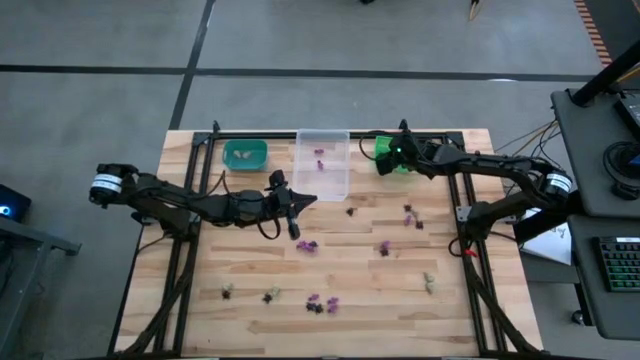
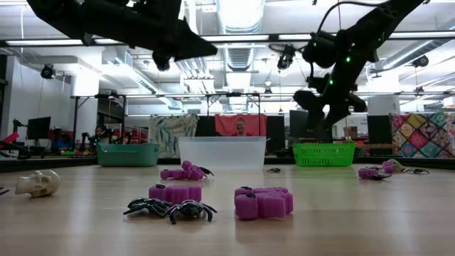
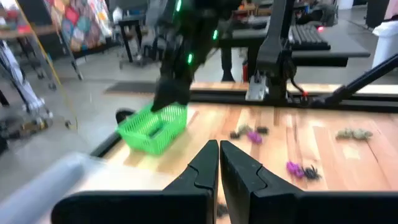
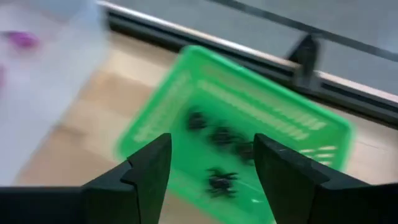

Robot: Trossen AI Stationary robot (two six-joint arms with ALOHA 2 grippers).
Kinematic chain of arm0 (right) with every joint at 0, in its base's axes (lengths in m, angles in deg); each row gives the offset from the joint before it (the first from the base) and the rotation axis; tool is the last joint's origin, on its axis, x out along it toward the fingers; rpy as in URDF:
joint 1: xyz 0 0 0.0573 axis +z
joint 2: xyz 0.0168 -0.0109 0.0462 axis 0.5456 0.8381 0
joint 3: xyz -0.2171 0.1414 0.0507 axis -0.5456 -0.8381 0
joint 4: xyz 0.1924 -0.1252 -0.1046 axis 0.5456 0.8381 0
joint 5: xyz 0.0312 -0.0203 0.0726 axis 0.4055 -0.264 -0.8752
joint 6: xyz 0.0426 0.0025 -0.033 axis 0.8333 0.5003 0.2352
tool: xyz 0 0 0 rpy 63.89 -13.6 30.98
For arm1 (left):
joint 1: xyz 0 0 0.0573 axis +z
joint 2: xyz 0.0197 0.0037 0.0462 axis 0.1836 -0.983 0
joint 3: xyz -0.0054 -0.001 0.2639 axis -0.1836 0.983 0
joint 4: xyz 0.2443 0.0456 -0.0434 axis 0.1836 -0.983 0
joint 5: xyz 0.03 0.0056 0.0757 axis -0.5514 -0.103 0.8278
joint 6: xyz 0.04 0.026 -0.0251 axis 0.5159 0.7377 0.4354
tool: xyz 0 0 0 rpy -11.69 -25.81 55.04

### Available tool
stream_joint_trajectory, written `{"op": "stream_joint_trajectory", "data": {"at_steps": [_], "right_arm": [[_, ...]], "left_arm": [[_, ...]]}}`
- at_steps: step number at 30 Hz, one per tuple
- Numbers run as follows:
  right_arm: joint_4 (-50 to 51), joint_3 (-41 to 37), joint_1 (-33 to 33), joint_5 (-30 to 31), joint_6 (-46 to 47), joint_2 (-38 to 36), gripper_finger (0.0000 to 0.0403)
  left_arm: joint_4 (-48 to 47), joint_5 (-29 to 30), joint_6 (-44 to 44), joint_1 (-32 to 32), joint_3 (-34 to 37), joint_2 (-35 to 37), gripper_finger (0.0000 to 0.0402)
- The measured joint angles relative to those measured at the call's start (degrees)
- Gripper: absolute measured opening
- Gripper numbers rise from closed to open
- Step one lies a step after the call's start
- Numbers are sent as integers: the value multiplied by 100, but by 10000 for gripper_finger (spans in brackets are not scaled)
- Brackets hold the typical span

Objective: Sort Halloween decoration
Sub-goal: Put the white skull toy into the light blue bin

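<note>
Black spiders and a purple trinket lie nearest on my surface, a pale skull to their left. Far along it stand three bins: clear in the middle, teal left, green right. My right gripper hangs over the green bin, jaws spread wide and holding nothing; black trinkets lie in the bin below. I judge a drop is just done. My left gripper, pinched shut and empty, waits near the clear bin. Loose purple, black and beige trinkets are scattered mid-surface and near. Next I must swing right toward a loose black piece and descend open.
</note>
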Motion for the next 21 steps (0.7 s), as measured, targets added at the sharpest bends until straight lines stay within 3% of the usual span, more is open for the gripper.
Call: {"op": "stream_joint_trajectory", "data": {"at_steps": [4, 14, 18, 21], "right_arm": [[-41, 17, 305, -297, -82, -275, 219], [-403, 17, 1605, -339, -553, -685, 219], [-757, 17, 1747, -337, -825, -685, 219], [-942, 17, 1743, -335, -946, -685, 219]], "left_arm": [[-476, -2, -435, -8, 0, 0, 0], [-1492, -7, -1743, -22, -8, 54, 0], [-2520, -15, -2364, -22, -217, 99, 0], [-3991, -15, -3000, -22, -613, 103, 0]]}}
